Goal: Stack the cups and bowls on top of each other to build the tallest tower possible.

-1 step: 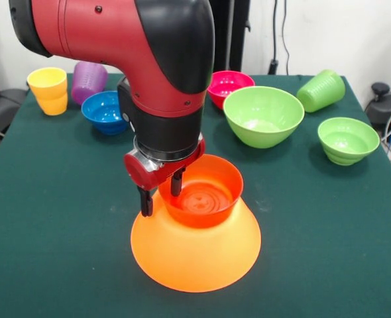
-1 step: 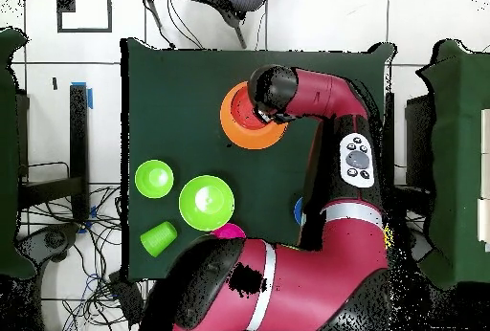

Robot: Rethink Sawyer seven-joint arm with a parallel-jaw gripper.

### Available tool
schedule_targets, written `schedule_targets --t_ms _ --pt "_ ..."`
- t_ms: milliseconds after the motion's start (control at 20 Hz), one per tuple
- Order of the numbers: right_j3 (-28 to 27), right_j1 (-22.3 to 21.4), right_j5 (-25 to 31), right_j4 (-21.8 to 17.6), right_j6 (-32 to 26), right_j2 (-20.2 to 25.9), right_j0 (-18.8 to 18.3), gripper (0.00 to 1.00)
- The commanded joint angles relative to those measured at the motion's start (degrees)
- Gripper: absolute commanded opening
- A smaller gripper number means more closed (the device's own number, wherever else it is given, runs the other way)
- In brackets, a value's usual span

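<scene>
- Your gripper (image 1: pixel 161 195) straddles the rim of the red-orange bowl (image 1: pixel 205 195): one finger inside the rim, one outside, jaws open.
- That bowl sits upright on the orange bowl (image 1: pixel 195 255), which lies upside down as a wide base directly under the gripper. The two touch; this is the tower so far.
- Beyond the gripper, toward the far edge, you see the blue bowl (image 1: pixel 105 111), partly hidden by the arm.
- Further back on that side: the yellow cup (image 1: pixel 49 90), upright, and the purple cup (image 1: pixel 88 81) just beside it, tipped on its side.
- On the other side of the arm, far from the gripper: the pink bowl (image 1: pixel 227 86), touching or just behind the large green bowl (image 1: pixel 263 116).
- A green cup (image 1: pixel 321 90) lies tipped on its side near the far corner.
- The small green bowl (image 1: pixel 347 140) stands apart, furthest out from the gripper on that side.
- All rest on the green table (image 1: pixel 63 218).
</scene>
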Motion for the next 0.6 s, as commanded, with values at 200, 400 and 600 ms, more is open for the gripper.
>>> schedule_targets --t_ms 200,400,600 --pt "0.99 -0.93 -0.28 -6.05 -2.70 2.14 -0.21 1.00" --pt "1.35 -1.26 -0.14 -5.92 -2.31 2.06 0.10 1.00" --pt "1.90 -1.84 1.17 -5.57 -1.13 1.73 1.21 1.00"
